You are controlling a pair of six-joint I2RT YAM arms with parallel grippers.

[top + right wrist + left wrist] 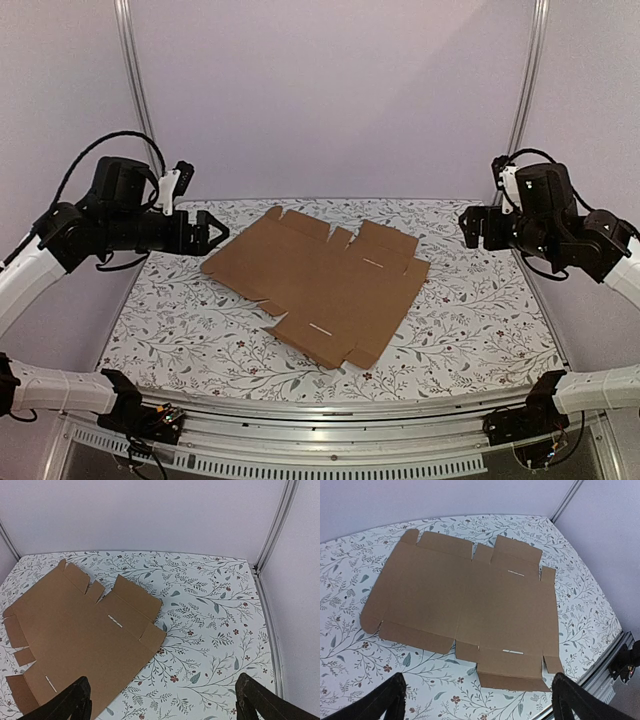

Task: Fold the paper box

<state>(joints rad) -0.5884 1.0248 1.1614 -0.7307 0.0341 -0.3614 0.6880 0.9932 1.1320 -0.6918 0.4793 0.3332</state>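
near edge: both arm bases are bolted along the aluminium rail (330,420), left arm at left, right arm at right.

worktop (480,320): white cover printed with leafy sprigs and small red flowers.

left gripper (216,232): raised over the left side of the worktop, fingers pointing toward the middle. jaws spread wide, nothing between them. not touching the cardboard.

right gripper (466,228): raised over the right side, facing the middle. the top view does not show its jaws clearly; the right wrist view shows both fingers (75,700) far apart at the frame's lower corners, with nothing held.

paper box (320,280): plain brown corrugated sheet, lying flat and fully unfolded on the worktop, between the two grippers. it sits about mid-worktop, turned at an angle to the edges. one corner is near the left gripper. flaps and tabs run along its near and far edges; no flap is raised. two short pale slits (372,263) show in the panels.

far side: pale lilac wall (330,100), with a metal post (130,70) at each back corner.
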